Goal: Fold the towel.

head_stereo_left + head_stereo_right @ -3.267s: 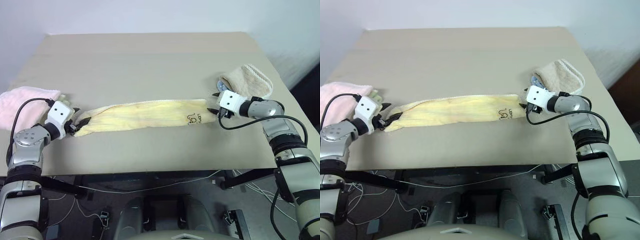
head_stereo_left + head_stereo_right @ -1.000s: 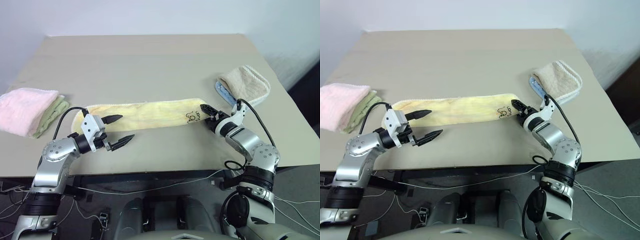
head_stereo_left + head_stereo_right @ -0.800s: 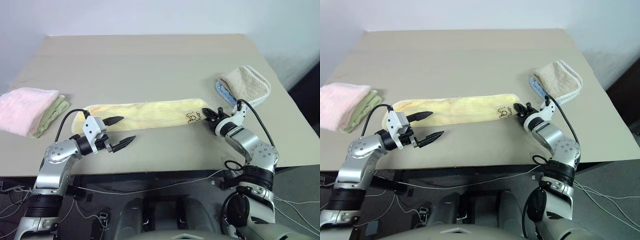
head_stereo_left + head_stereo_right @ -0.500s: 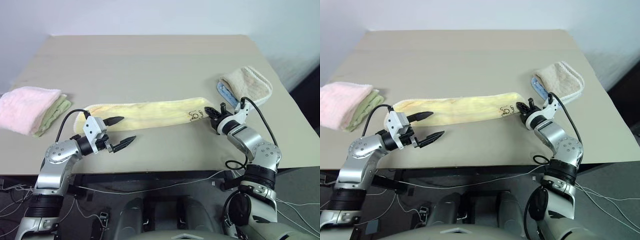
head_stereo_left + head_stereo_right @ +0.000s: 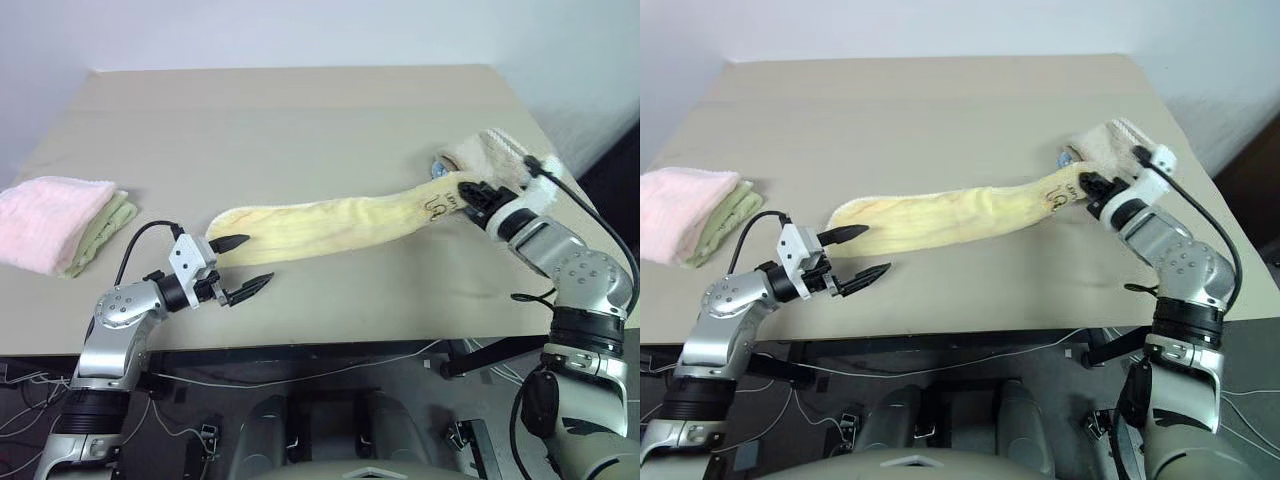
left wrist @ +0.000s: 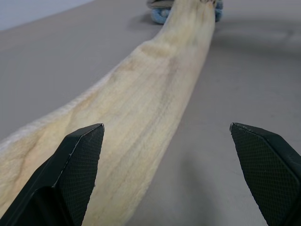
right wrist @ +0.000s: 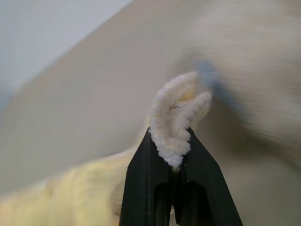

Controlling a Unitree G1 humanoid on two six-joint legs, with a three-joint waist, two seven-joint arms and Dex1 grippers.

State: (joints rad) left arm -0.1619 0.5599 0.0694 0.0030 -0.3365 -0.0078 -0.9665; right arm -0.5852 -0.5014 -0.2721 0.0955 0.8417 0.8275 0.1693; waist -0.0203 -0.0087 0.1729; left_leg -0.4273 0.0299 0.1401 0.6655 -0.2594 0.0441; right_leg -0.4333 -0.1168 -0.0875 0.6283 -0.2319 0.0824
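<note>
Stretching from mid-frame to the right of the head views, the long pale yellow terry towel is pinched at its printed end by the clenched right gripper. Being soft, light and limp, it sags and is best taken at the corners; the left gripper is held spread beside its free end, grasping nothing.

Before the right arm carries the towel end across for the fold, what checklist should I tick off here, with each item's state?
1. Right claw shut on the towel's end: ok.
2. That end, with the dark printed mark, lifted off the table: ok.
3. Left claw open, holding nothing, so the far end is unpinned: not ok if the fold needs it anchored.
4. Far end of the towel resting flat on the table: ok.
5. Beige folded towel right behind the raised end, may snag: cannot tell.
6. Pink folded towel well away from the fold path: ok.
</note>
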